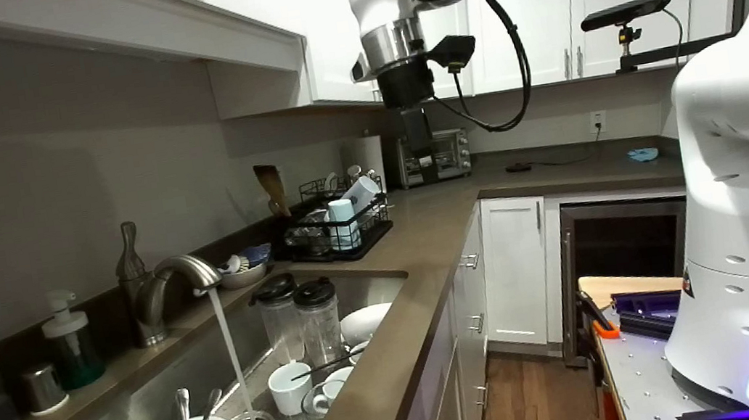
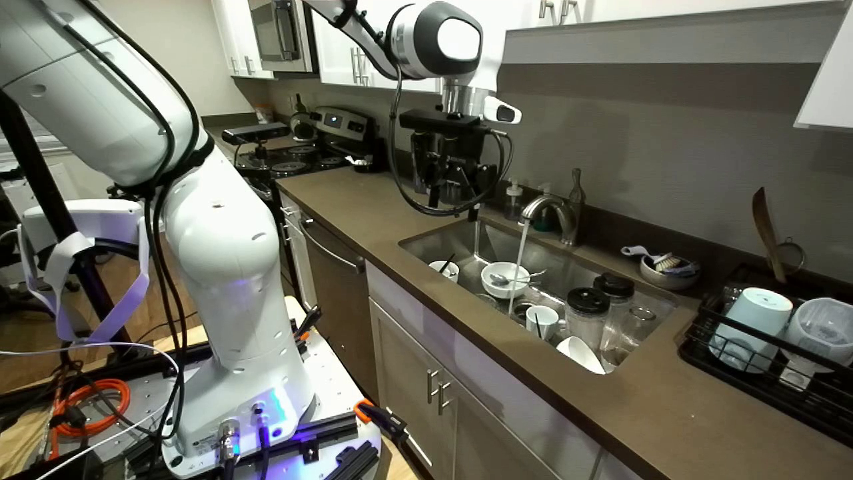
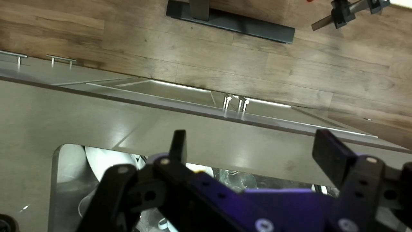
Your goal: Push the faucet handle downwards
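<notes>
In an exterior view, the faucet handle (image 1: 129, 254) stands upright on the faucet (image 1: 147, 319), near the back edge of the countertop (image 1: 420, 218) and above where the spout (image 1: 190, 267) springs forward; the gripper (image 1: 426, 172) hangs in the air well apart from it, seen too nearly side-on to read its spread. In an exterior view, the water stream (image 2: 519, 273) drops from the spout into the sink (image 2: 570, 272), and the gripper likewise hangs high, clear of the handle; its black parts run together, so its lowest point is hard to make out. By both, the push looks not yet done: the handle seems raised, nothing touches it, and the whole job is left — reaching over to the back edge, meeting the handle, pressing it down. In the wrist view the fingers (image 3: 177, 145) are spread wide with nothing between them; beyond lie the countertop's front edge and the floor (image 3: 225, 58). The faucet handle does not show there, the gripper's own body covers much of the sink, and a dark round object (image 3: 5, 224) is cut off at the lower left — what it is I cannot tell.
</notes>
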`<action>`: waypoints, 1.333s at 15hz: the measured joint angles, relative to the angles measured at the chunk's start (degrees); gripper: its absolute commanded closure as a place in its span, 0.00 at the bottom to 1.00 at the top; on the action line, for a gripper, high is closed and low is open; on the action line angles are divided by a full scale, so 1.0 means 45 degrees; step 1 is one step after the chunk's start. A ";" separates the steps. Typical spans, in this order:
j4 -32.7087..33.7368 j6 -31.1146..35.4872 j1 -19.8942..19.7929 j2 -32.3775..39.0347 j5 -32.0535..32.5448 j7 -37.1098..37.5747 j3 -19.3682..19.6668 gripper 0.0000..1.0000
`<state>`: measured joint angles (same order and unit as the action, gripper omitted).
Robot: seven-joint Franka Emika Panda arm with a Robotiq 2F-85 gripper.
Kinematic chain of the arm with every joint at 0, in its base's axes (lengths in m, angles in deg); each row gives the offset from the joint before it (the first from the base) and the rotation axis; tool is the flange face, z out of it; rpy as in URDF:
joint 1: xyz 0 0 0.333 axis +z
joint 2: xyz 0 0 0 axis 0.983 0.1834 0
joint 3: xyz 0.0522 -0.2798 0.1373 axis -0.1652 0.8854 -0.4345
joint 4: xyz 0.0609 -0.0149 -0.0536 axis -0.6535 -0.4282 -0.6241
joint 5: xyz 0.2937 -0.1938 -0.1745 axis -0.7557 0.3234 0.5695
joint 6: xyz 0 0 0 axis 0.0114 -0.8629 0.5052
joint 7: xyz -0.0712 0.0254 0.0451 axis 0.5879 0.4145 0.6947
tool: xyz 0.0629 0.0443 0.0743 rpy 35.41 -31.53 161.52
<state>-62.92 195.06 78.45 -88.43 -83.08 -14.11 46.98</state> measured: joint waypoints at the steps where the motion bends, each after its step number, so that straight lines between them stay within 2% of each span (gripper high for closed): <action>1: 0.0000 0.0000 0.0000 0.0000 0.0000 0.0000 0.0002 0.00; 10: -0.0001 0.0338 0.0000 0.0034 0.0000 0.0000 0.0005 0.00; 16: -0.0081 0.2536 0.0002 0.0515 0.0000 -0.0001 0.0009 0.00; 20: -0.0559 0.5137 0.0071 0.0969 0.0000 -0.0013 0.0009 0.00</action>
<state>-65.43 218.18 78.77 -84.07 -83.08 -14.16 47.02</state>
